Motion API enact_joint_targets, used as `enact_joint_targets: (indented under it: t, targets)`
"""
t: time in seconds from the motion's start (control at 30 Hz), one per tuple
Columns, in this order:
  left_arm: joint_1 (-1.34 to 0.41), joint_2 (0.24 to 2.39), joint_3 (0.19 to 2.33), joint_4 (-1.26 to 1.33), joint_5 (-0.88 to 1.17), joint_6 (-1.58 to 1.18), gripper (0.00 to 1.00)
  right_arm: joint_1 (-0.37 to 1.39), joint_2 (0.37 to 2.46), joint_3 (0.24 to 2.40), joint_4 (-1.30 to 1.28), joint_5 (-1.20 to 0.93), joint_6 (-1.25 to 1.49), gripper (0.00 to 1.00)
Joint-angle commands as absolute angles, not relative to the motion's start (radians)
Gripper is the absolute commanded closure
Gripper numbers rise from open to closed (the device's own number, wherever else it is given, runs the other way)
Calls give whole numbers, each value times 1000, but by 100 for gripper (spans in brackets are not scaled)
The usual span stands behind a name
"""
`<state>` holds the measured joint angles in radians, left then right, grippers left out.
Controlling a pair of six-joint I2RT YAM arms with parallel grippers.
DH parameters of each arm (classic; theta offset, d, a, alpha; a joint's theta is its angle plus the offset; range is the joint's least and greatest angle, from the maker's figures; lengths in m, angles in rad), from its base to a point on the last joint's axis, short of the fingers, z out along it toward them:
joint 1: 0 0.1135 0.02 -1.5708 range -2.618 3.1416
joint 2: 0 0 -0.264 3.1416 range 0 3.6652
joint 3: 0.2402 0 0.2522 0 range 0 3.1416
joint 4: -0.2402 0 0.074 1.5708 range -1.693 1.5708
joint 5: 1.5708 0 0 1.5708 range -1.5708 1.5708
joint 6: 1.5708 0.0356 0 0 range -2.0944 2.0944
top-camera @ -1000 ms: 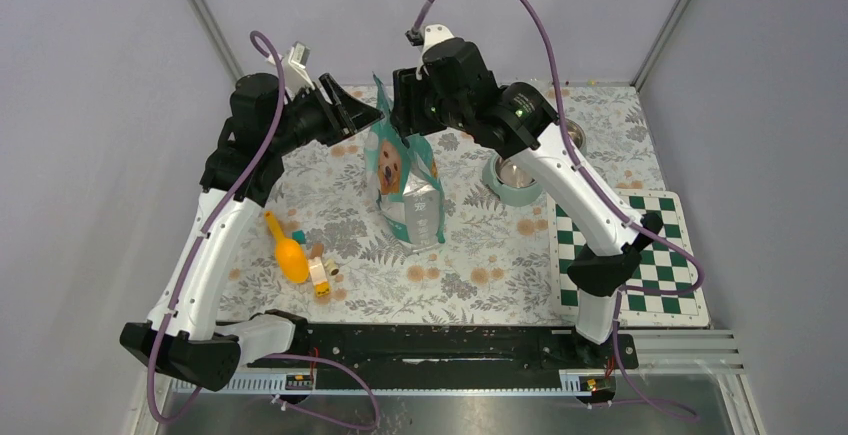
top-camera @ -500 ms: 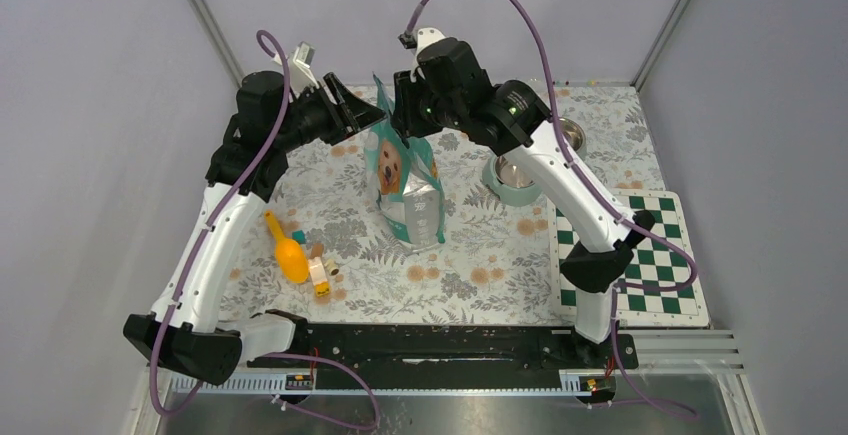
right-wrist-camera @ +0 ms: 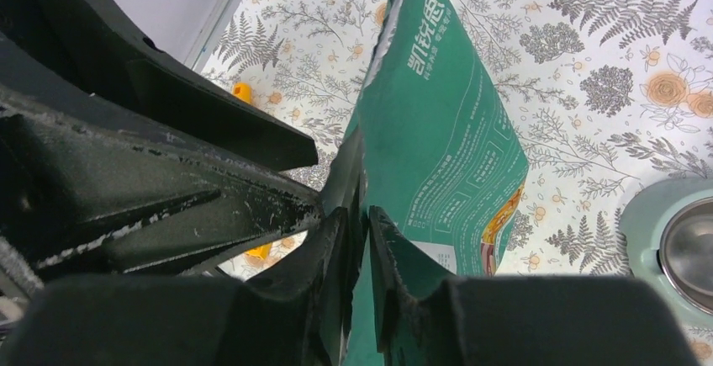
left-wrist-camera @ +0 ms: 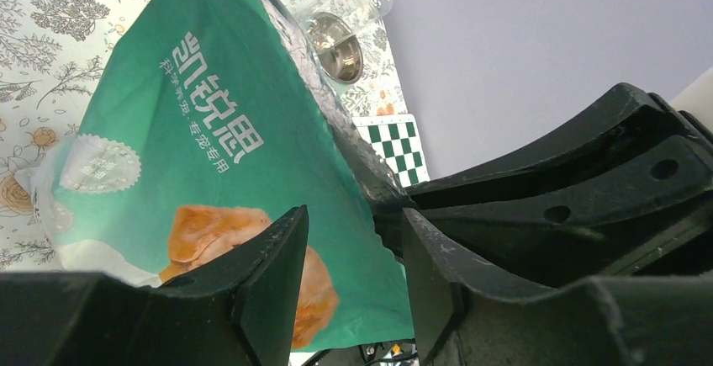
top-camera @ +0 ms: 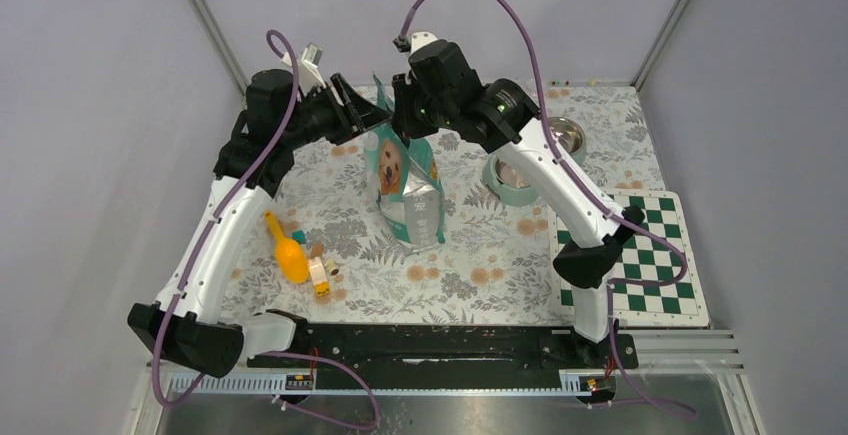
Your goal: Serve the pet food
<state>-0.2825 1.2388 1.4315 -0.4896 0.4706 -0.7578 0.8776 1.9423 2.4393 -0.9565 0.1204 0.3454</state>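
The teal bag (top-camera: 405,190) is standing upright on the floral surface (top-camera: 470,255), near the teal bowl (top-camera: 512,198), on that bowl's left-arm side. No pet food is showing anywhere. The kibble is presumably sitting low inside the bag, since the top is looking flat and thin.

The right hand (right-wrist-camera: 357,214) is pinching the bag's top edge, its fingers drawn almost together with the film caught between them. The left hand (left-wrist-camera: 353,219) is hanging with its fingers apart and the bag's upper panel showing in the gap. Whether either finger is touching the film cannot be told. Both hands are working above the surface, to the left of the bowl and a little farther from the arm bases than it.

The step in hand appears to be opening the bag's mouth. The film is looking thin, glossy and crinkled, so it is likely slippery and will be buckling rather than resisting. A hold close to the rim, on the lip opposite the right hand's pinch, seems wisest. The load is probably making the bag bottom-heavy yet floppy, so a sideways tug is risking a tip toward the bowl. The orange scoop (top-camera: 290,258) is lying well apart from the bowl, beyond the bag.
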Motion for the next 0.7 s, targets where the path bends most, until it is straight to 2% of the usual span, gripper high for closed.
enact_joint_targets:
  t: [0.0, 0.13, 0.23, 0.33, 0.37, 0.43, 0.47, 0.67]
  targets:
    - [-289, 1254, 1440, -426, 492, -778, 55, 855, 1966, 2484, -952, 85, 370, 82]
    - [-290, 1273, 1445, -426, 484, -793, 55, 847, 1955, 2492, -946, 62, 374, 100]
    - [-294, 1290, 1449, -427, 485, -798, 56, 842, 1928, 2464, -911, 36, 380, 100]
    - [-296, 1298, 1448, -430, 490, -800, 64, 834, 1905, 2440, -891, 28, 393, 100]
    - [-296, 1299, 1446, -433, 483, -795, 71, 832, 1900, 2437, -890, 32, 395, 100]
    - [-296, 1296, 1446, -446, 469, -782, 95, 827, 1890, 2430, -891, 53, 397, 100]
    - [-295, 1295, 1454, -466, 450, -765, 100, 826, 1883, 2425, -890, 72, 390, 100]
    - [-294, 1273, 1511, -610, 272, -661, 100, 776, 1856, 2409, -890, 116, 354, 100]
